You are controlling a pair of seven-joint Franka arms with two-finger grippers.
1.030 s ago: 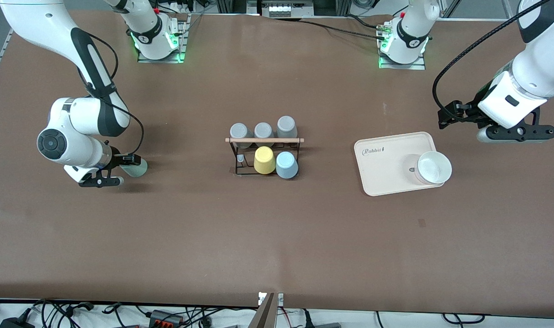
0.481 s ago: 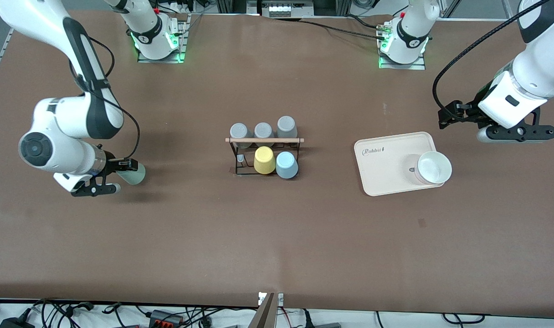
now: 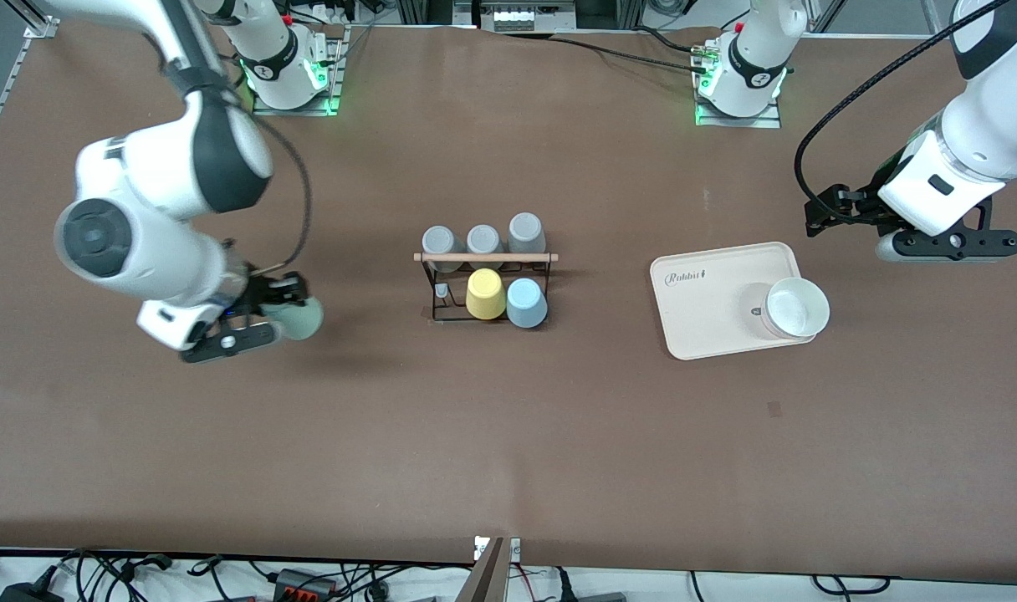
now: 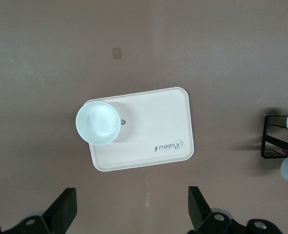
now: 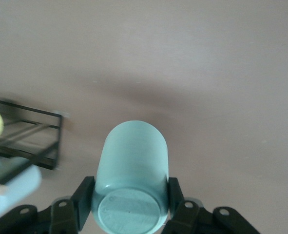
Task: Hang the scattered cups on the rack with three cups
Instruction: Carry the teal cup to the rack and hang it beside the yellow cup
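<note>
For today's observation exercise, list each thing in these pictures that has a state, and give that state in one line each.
Mint green cup: gripped on its sides, off the table.
Right end effector: shut on the mint green cup.
Left end effector: open, empty, over the table beside the tray.
Light blue cup: on the rack, base up.
Yellow cup: on the rack.
White bowl: upright on the tray.

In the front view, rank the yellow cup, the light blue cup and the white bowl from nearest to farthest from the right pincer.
From the right pincer, shut on the mint cup:
1. Yellow cup, on the rack.
2. Light blue cup, beside it.
3. White bowl, on the tray's edge.
</note>
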